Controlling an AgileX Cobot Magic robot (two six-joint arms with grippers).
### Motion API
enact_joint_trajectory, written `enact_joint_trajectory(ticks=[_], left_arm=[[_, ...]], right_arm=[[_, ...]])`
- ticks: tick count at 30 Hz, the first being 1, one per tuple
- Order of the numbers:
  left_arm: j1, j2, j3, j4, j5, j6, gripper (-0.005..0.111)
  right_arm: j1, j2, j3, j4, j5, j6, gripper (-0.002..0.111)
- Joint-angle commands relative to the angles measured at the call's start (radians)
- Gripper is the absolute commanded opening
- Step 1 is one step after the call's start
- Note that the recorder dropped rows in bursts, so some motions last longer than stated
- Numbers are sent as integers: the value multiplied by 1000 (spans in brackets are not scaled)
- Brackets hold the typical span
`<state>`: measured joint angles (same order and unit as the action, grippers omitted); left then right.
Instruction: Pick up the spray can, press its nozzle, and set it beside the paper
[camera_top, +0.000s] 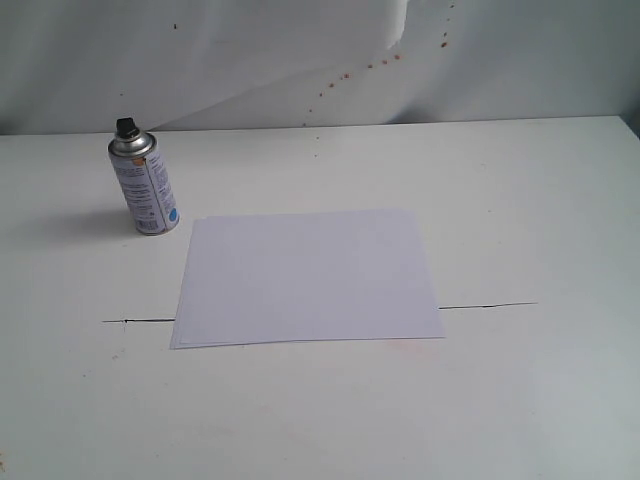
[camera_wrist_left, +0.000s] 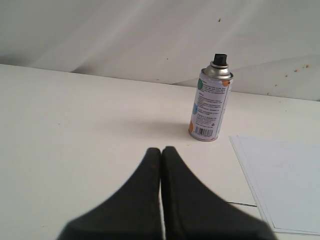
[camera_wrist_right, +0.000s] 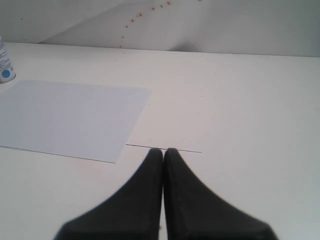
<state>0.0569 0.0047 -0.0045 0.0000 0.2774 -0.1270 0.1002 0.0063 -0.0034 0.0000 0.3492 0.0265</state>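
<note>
Silver metal can (camera_top: 144, 187) upright on bench (camera_top: 520, 200), just off paper's (camera_top: 306, 277) far-left corner in exterior view, not touching. Black nozzle (camera_top: 127, 127) on top, exposed. Left claw (camera_wrist_left: 161, 150) pinched together, empty, well short of can. Right claw (camera_wrist_right: 164, 151) same, empty, off paper's other side. Probably light, rigid, slick, tippy. Grab mid-label, square across body, keep nozzle clear.

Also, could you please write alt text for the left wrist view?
A small silver metal spray can with a white label and black nozzle stands upright on a white table, close to a flat white sheet of paper. The black left gripper, shut and empty, sits apart from the can.
</note>
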Motion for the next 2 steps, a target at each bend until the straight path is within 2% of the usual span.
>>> enact_joint_trajectory(ticks=[1, 2], left_arm=[[3, -5, 4, 0, -11, 6, 0], [3, -5, 4, 0, -11, 6, 0]], right_arm=[[4, -6, 3, -8, 1, -4, 0], [4, -6, 3, -8, 1, -4, 0]])
